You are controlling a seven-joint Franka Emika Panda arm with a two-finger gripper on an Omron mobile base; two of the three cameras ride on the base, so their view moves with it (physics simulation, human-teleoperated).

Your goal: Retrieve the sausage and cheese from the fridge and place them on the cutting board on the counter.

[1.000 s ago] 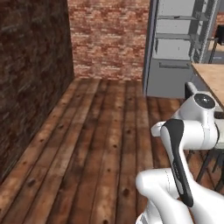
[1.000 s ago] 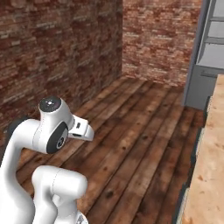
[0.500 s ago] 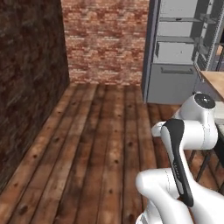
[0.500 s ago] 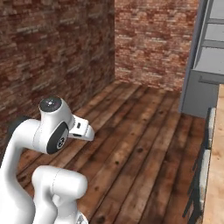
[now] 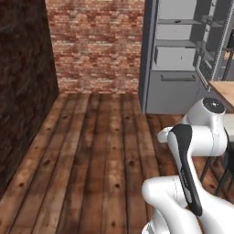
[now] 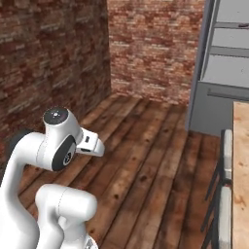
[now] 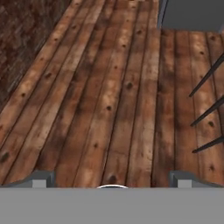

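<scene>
The fridge [image 5: 179, 68] stands open at the far right of the room, a tall dark grey cabinet with pale grey shelves and a drawer inside; its door [image 5: 214, 42] swings out to the right. It also shows in the right base view as the fridge [image 6: 224, 68], and its grey foot [image 7: 192, 15] sits at the top of the hand view. My gripper [image 7: 111, 180] hangs open over bare floor planks, nothing between its fingertips [image 7: 41, 179]. The sausage, cheese and cutting board are out of view.
Dark wooden floor [image 5: 100, 151] stretches to the fridge. Brick walls [image 5: 96, 45] close the back and left. At the right, a pale tan top [image 6: 240, 165] has dark stool legs [image 7: 205, 113] beside it.
The whole picture has shifted as the base drives: the fridge now looks nearer and more frontal. The arm keeps its folded pose and the gripper stays open.
</scene>
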